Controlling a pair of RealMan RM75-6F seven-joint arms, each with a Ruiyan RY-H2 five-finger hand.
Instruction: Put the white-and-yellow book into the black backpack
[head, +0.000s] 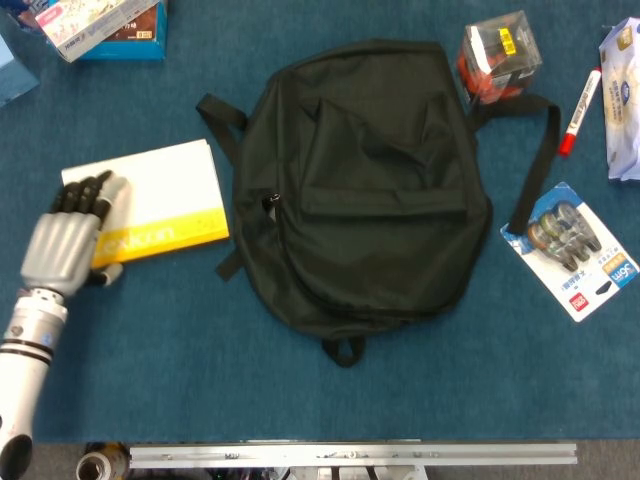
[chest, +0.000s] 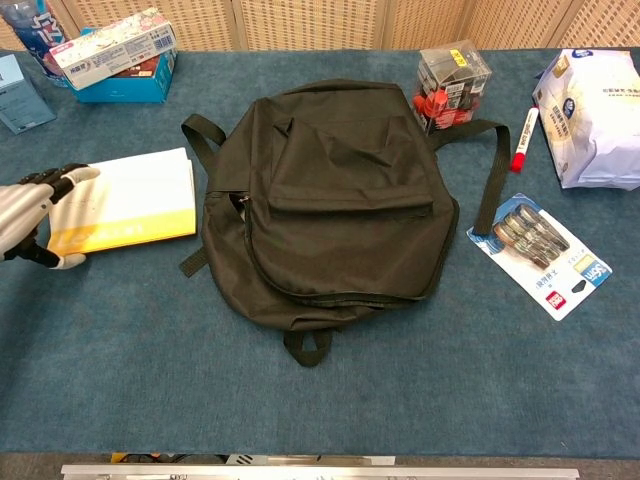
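The white-and-yellow book (head: 160, 195) lies flat on the blue table, left of the black backpack (head: 370, 180), its right edge close to the bag's side. My left hand (head: 65, 240) is at the book's left end, fingers laid on the cover and thumb tucked at the near edge. In the chest view the left hand (chest: 25, 215) shows at the frame's left edge, gripping the same end of the book (chest: 135, 195). The backpack (chest: 340, 190) lies flat and looks closed, straps spread out. My right hand is out of sight.
A blue box (head: 115, 30) with a carton on it sits at the back left. A clear case (head: 497, 55), a red marker (head: 578, 110), a white pack (head: 622, 100) and a blister pack (head: 575, 250) lie right of the backpack.
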